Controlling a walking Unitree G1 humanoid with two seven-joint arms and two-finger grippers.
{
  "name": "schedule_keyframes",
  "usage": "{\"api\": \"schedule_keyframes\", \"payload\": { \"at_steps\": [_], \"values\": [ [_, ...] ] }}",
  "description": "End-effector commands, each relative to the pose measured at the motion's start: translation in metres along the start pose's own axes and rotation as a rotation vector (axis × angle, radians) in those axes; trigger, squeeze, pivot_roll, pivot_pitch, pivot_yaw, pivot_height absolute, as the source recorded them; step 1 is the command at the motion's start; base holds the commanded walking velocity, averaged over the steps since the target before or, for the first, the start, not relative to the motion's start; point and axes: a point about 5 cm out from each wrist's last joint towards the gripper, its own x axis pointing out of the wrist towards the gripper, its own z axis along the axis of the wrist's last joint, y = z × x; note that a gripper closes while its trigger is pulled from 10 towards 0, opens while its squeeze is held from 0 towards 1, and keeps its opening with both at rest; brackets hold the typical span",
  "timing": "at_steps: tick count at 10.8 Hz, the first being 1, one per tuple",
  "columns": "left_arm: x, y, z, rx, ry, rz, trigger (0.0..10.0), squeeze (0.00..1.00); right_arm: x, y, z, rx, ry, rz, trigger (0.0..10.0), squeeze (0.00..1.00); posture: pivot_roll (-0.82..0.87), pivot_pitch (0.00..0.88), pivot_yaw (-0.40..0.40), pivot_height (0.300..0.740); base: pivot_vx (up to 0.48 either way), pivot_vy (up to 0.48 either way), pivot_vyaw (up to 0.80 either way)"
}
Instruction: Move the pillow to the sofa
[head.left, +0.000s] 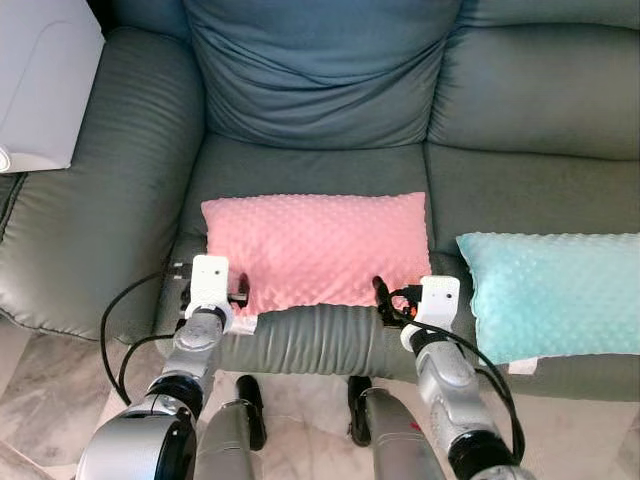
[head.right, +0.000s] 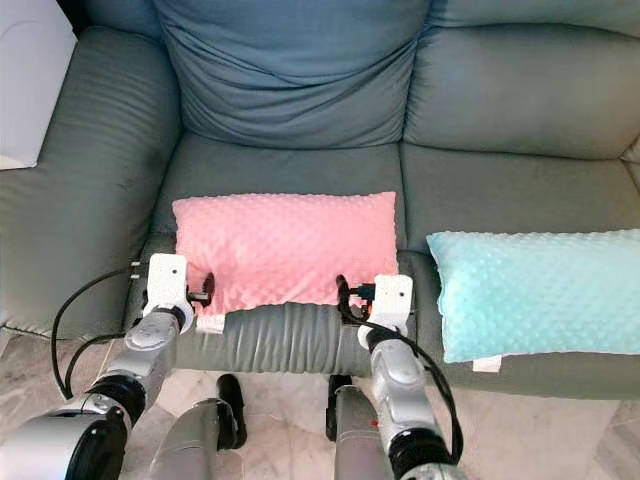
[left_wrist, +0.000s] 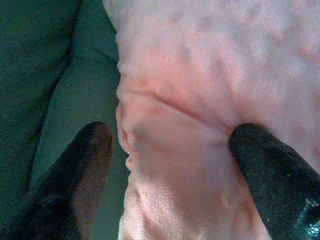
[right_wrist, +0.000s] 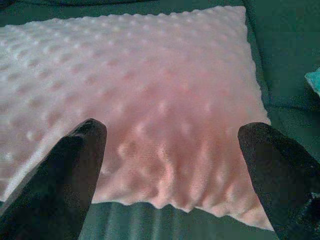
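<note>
Pink dotted pillow lies flat on the seat cushion of the grey-green sofa, long edge parallel w/ the front edge, so both arms reach it symmetrically from the front.

Left gripper is at the pillow's near-left corner. In the left wrist view, fingers are spread: one pad rests on the pink fabric, the other sits on the sofa side just beside the pillow edge. The corner lies between them but isn't pinched; fabric there is creased.

Right gripper is at the near-right corner. In the right wrist view its fingers are spread wide, w/ the pillow's front edge between and beyond them. No contact visible.

Teal dotted pillow lies on the adjacent seat, near but apart from the pink one, clear of both arms.

Judgement: the pillow is on the sofa already, so placement looks done; open fingers at both corners fit a release, approx. final stage. Risk: a pad snagging fabric.
</note>
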Motion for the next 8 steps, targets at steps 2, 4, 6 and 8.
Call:
{"api": "schedule_keyframes", "payload": {
  "at_steps": [2, 4, 6, 8],
  "values": [
    [0.0, 0.002, 0.0, 0.044, -0.006, 0.014, 10.0, 1.0, -0.011, -0.004, -0.007, 0.005, 0.02, -0.035, 10.0, 1.0, -0.16, 0.41, -0.004, 0.74, 0.0, 0.0, 0.0],
    [0.003, 0.011, 0.009, 0.072, -0.036, 0.072, 10.0, 1.0, -0.013, -0.003, 0.001, 0.02, -0.002, -0.035, 10.0, 1.0, -0.16, 0.405, -0.003, 0.74, 0.0, 0.0, 0.0],
    [0.005, 0.013, 0.02, 0.083, -0.081, 0.081, 10.0, 1.0, -0.016, -0.001, 0.01, 0.029, -0.024, -0.035, 10.0, 1.0, -0.16, 0.401, -0.002, 0.74, 0.0, 0.0, 0.0],
    [0.008, 0.016, 0.03, 0.103, -0.112, 0.081, 10.0, 0.29, -0.018, 0.001, 0.017, 0.031, -0.041, -0.031, 10.0, 1.0, -0.16, 0.386, 0.002, 0.74, 0.0, 0.0, 0.0]
  ]
}}
